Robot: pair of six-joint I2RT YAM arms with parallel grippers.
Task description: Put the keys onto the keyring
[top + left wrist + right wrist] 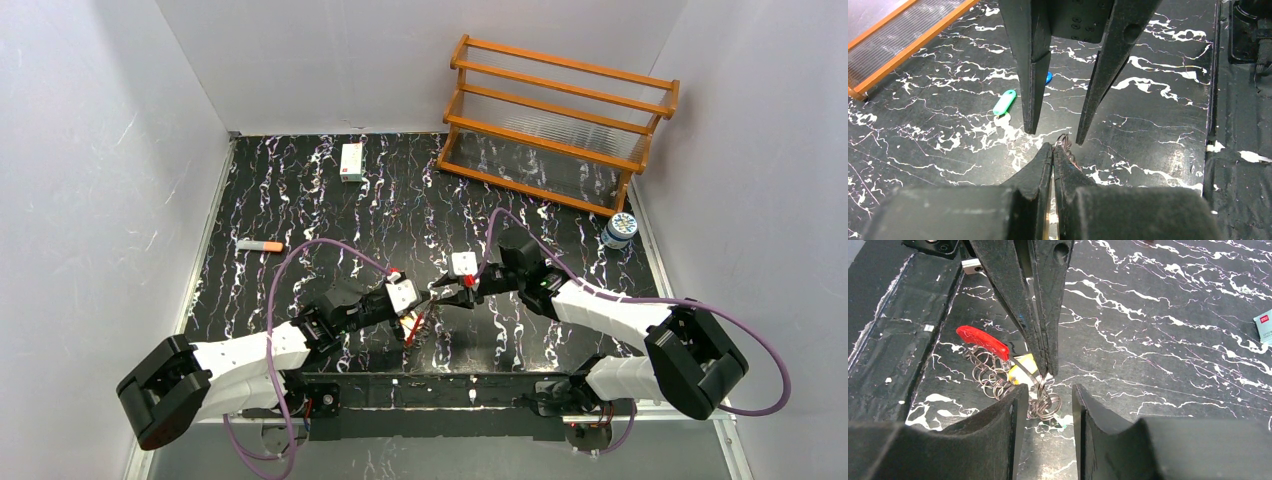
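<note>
Keyring [984,341] hangs from my left gripper [1045,371], whose fingertips are pinched tight on its wire. The red segment and metal coils sit off to one side. My right gripper [1048,390] stands partly parted, with a small ring cluster between its fingers; I cannot tell whether they touch. Both the green key [1004,101] and the blue key [1048,77] lie on the marbled table [1158,100], apart from both grippers.

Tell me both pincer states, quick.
Left pincer: closed, pinching the keyring.
Right pincer: open, holding nothing.
</note>
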